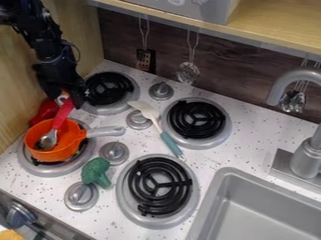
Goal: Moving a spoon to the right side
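Spoon (62, 116): bowl end in orange pot (37, 134), red hndl leaning up over rim to jaws (66, 97); L part of counter (248, 152).
Jaws: at hndl's top end; can't tell how far open, or if they've got hold of it.
Hndl: step in hand looks like grip + lift-out. Want a firm hold nr top, lined up w/ its lean, else bowl end may swing or twist.
Rim: raise spoon approx. straight up till bowl end clears, then go R; sideways too soon could hook rim & drag or tip pot.
Pot hndl (106, 131): grey, sticks out R, across likely path; pass over it.
R side: exact spot not given; lower gently, lay flat, then let go.
Spatula (151, 115): teal hndl, lies by back R burner (219, 134); in the way if carried low.
Knobs (115, 152): stand up btwn burners, could snag bowl end.
Broccoli (95, 172): toy, nr front knobs; steer wide.
Sink (216, 199): front R; avoid a drop in unless wanted.
Faucet (307, 157): tall, behind sink; keep arm clear.
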`<state>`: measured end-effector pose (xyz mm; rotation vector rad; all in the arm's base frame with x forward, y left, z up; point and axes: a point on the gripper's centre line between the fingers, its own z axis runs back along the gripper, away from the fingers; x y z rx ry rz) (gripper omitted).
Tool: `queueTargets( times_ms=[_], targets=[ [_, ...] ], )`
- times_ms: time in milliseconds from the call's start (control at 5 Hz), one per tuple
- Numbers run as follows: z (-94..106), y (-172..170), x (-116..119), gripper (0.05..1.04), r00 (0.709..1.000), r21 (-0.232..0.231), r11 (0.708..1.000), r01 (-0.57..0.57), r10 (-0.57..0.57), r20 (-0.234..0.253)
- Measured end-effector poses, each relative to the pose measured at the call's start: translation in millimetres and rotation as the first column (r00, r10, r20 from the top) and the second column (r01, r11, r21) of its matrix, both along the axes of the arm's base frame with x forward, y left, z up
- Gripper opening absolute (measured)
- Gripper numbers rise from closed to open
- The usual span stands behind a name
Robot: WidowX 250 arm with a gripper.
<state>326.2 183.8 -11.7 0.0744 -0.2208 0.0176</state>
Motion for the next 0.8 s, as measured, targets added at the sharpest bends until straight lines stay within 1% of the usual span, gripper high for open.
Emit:
queueTargets(
  times_ms=[200,400,600,800],
  targets=[
    [-2.6,5,-2,0.999,1.0,0.036,0.999,-0.018,0.019,-0.016],
    [-13.9,4,-5,0.999,0.999,0.029,0.999,-0.029,0.031,-0.042],
    [-22.9,6,-7,0.999,0.997,0.043,0.997,-0.066,0.068,-0.046],
    [-27.1,4,-8,0.954,0.996,0.039,0.995,-0.088,0.089,-0.018]
  ],
)
